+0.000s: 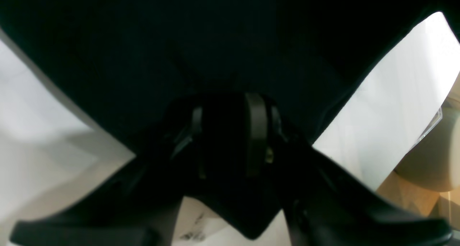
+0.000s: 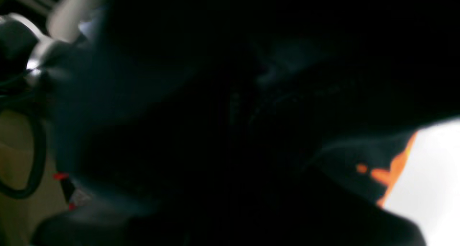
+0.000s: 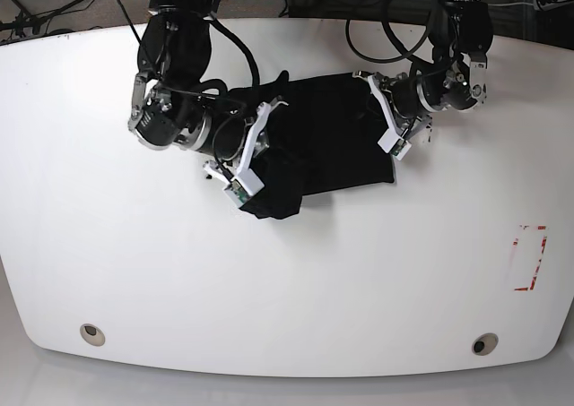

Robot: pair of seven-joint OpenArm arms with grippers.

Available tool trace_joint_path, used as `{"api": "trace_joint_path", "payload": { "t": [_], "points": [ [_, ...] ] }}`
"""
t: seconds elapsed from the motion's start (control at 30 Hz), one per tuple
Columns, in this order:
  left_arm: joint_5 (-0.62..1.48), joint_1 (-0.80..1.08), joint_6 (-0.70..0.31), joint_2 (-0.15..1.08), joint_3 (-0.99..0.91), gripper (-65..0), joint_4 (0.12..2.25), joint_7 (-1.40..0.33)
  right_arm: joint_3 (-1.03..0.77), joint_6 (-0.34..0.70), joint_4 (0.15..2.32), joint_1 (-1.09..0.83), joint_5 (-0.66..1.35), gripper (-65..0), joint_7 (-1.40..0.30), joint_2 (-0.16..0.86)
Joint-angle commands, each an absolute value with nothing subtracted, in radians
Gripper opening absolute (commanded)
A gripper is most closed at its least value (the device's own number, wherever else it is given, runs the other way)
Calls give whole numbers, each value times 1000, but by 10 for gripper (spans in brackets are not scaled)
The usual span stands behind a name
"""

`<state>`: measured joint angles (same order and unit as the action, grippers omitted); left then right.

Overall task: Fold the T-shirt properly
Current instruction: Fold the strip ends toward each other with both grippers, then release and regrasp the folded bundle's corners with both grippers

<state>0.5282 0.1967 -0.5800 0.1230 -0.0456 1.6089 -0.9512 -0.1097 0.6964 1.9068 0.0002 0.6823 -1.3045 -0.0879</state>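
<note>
The black T-shirt (image 3: 332, 146) lies bunched at the back middle of the white table, partly folded with its plain side up. My left gripper (image 3: 383, 126) is at its right edge. In the left wrist view the gripper (image 1: 230, 138) is shut on the black cloth (image 1: 215, 41), which spreads away above it. My right gripper (image 3: 260, 155) is at the shirt's left edge, where the cloth hangs in a lump. The right wrist view is dark and blurred, filled by the cloth (image 2: 179, 95), with a bit of orange print (image 2: 393, 170) at the lower right. The right gripper's fingers are hidden there.
The white table (image 3: 134, 272) has a red-marked rectangle (image 3: 529, 258) at the right and two round holes (image 3: 90, 334) (image 3: 484, 344) near the front edge. Cables run behind the back edge.
</note>
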Motion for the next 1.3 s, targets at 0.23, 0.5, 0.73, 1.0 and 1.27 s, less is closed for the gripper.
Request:
{"api": "trace_joint_path", "payload": {
  "t": [0.23,0.5,0.73,1.0,1.27],
  "points": [
    [507,196,-581,127,-48,-525,1618,-978,22,698,1761,54,679,-407,-1182,-85],
    [631,228,-584,102,-217,-528,1716,-920,51,698,1616,90,677,-224,-1058,-84],
    [843,243,-584,107,-409,-525,1779,-920,61,698,1618,107,676,-220,-1013,-90],
    [947,271,-584,180,-572,-525,1781,-926,236,645,1540,157,673,-220,-839,-117],
    [946,320,-584,274,-593,-524,1781,-926,338,604,1442,245,673,-219,-785,-154]
  ]
}}
